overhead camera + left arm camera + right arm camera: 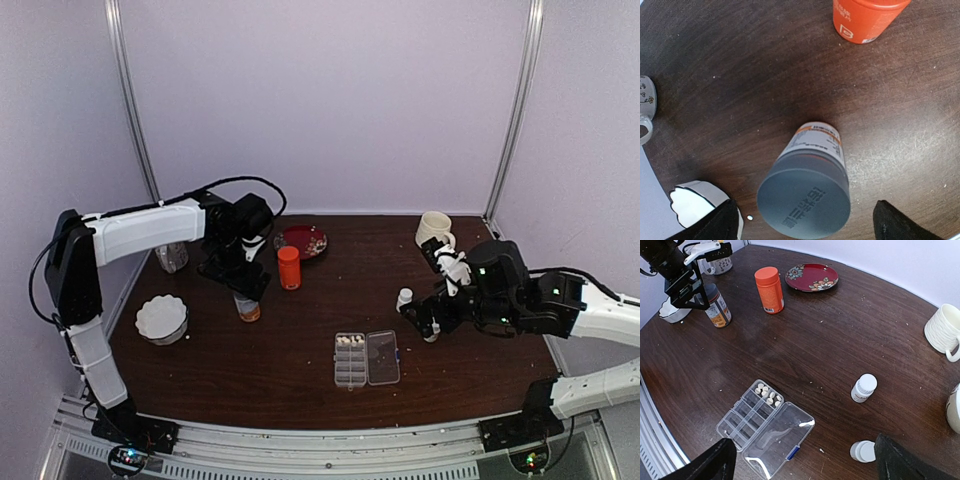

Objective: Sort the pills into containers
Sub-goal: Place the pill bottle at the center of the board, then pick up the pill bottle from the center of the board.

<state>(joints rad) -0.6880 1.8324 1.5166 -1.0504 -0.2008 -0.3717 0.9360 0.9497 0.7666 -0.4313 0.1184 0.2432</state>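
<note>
Sitting in the two compartments at one end of the organiser (736, 424) — pills (766, 392).

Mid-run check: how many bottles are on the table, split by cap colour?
Orange-capped bottle: 1
Grey-capped bottle: 1
White-capped bottles: 2
Total: 4
</note>
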